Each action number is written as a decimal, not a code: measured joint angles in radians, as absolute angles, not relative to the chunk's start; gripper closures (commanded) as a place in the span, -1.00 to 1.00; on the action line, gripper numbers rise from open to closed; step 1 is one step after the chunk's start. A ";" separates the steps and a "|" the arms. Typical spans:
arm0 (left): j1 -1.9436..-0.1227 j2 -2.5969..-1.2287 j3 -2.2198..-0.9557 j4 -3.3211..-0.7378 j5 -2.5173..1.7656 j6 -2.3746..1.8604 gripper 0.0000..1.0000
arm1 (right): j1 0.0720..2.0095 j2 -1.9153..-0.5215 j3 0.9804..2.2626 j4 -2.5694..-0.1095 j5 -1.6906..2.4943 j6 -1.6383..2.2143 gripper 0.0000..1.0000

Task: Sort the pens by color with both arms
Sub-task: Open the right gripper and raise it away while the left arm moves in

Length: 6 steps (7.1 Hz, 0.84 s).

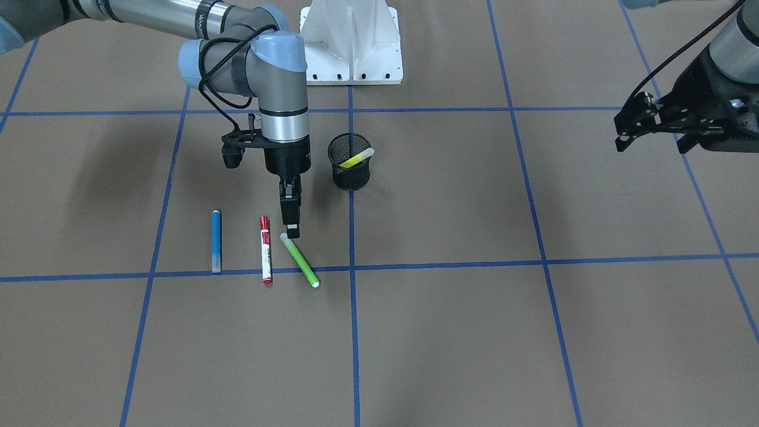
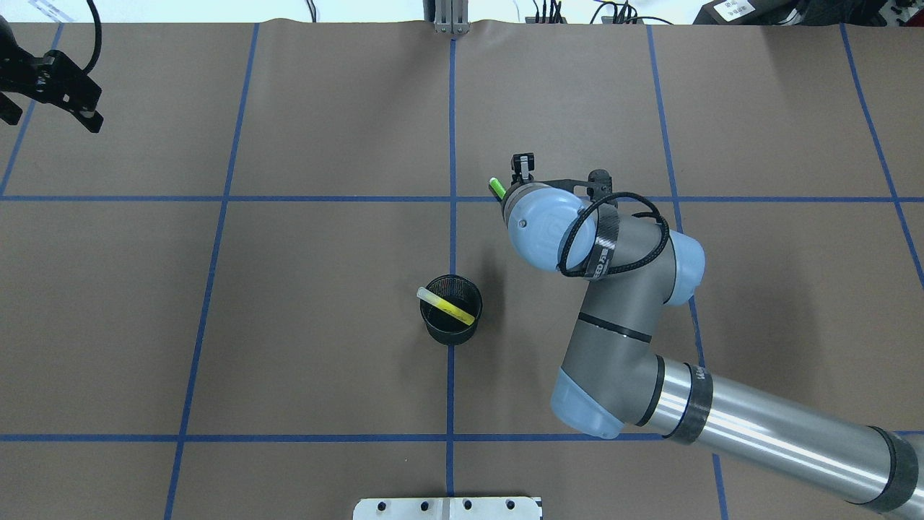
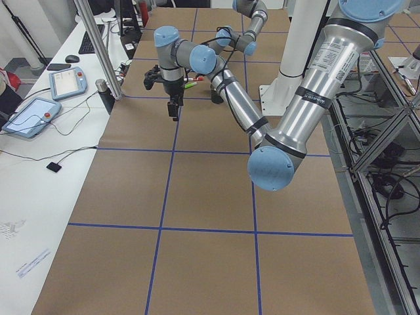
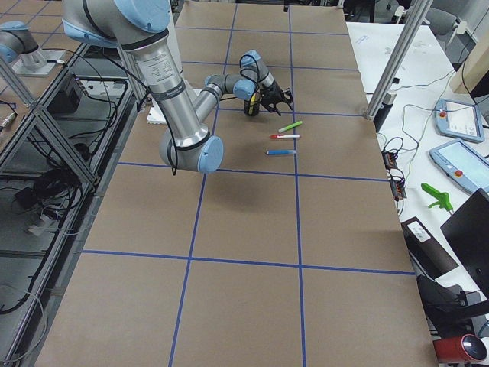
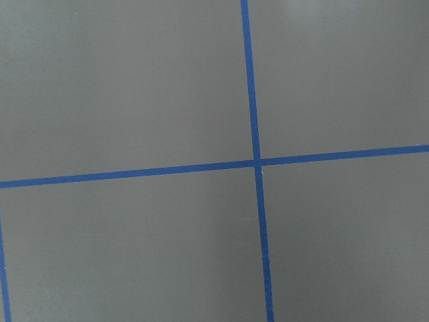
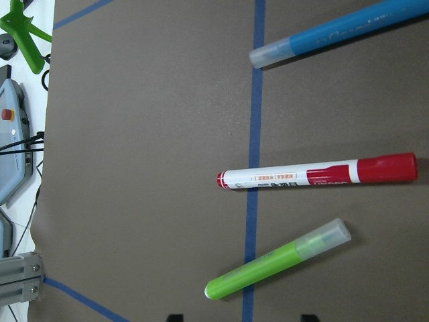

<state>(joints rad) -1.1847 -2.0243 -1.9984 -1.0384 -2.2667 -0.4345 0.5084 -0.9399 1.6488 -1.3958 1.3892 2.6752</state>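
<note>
Three pens lie side by side on the brown table: a blue pen [image 1: 216, 240], a red-capped pen with a white labelled barrel [image 1: 265, 249] and a lime green pen [image 1: 299, 260]. The right wrist view shows the blue [image 6: 335, 30], red-capped [image 6: 315, 176] and green [image 6: 275, 261] pens. The yellow pen [image 1: 356, 159] leans inside the black mesh cup [image 1: 351, 175]. My right gripper [image 1: 292, 228] points down just above the green pen's clear-capped end, open and empty. My left gripper [image 1: 649, 144] hangs open and empty, high and far off to the side.
The white pedestal base [image 1: 353, 47] stands behind the cup. Blue tape lines [image 1: 351, 267] grid the table. The left wrist view shows only bare table and tape [image 5: 255, 161]. A side table with a pendant [image 3: 29, 117] runs along the far edge.
</note>
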 measured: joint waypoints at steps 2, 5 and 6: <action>-1.163 -2.029 -1.957 -1.093 -2.341 -0.481 -0.99 | 0.546 -0.939 1.650 -1.400 1.517 2.523 -0.41; -1.058 -2.029 -1.868 -1.378 -2.437 -0.778 -0.99 | 0.599 -0.878 1.686 -1.399 1.805 2.374 -0.43; -1.019 -2.028 -1.851 -1.476 -2.442 -0.895 -0.99 | 0.610 -0.865 1.709 -1.398 1.874 2.386 -0.43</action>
